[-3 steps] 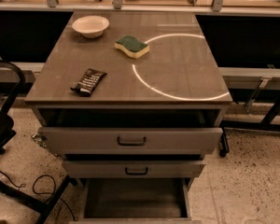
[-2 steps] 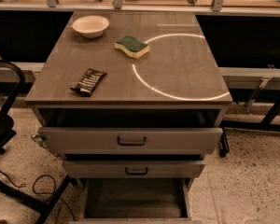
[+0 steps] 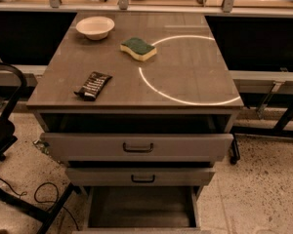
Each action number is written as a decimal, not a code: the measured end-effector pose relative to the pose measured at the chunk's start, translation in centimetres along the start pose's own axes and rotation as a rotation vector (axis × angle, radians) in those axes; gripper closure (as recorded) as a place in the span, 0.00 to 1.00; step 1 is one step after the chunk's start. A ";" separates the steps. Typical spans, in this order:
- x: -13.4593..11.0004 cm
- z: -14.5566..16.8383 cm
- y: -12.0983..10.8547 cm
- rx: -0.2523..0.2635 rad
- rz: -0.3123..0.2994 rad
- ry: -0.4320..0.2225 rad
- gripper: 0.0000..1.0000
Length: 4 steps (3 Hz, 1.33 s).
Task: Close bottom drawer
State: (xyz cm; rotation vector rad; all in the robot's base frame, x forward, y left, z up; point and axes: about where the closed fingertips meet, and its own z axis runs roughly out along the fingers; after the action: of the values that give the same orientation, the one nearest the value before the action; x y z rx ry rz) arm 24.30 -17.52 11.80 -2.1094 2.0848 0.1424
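While the bottom drawer (image 3: 141,209) stands pulled well out at the foot of the cabinet (image 3: 53,89), dark interior bare to view, front panel mostly cut off by the lower edge of the frame, nothing is in contact with it. The gripper is out of shot altogether: no arm in view, its jaws are closed, but whether it holds or touches anything cannot be told. Judged step: approach not yet made, drawer untouched, task at its start. Middle drawer (image 3: 141,176) and top drawer (image 3: 136,146) also sit partly out, the top one further than the middle one, and both overhang the rear of the lowest one. Next move, as I read it: bring the gripper down low in front of the lowest panel, square to it, and press straight back along the runners until the panel sits flush. Coming in too high risks shoving the middle front instead. On the cabinet top lie a white bowl (image 3: 94,27), a green-and-yellow sponge (image 3: 138,48) and a flat black packet (image 3: 93,85), all well apart from the drawers and of no concern. Black chair frame (image 3: 7,126) stands just left of the cabinet
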 end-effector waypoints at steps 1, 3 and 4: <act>-1.0 4.1 -0.3 0.033 -0.021 -0.056 1.00; -2.6 5.4 -3.6 0.140 -0.106 -0.071 1.00; -3.0 5.0 -5.6 0.179 -0.143 -0.057 1.00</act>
State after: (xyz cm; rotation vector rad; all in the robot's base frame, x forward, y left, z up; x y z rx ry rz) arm 30.07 -13.55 7.74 -2.1107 1.8343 -0.0031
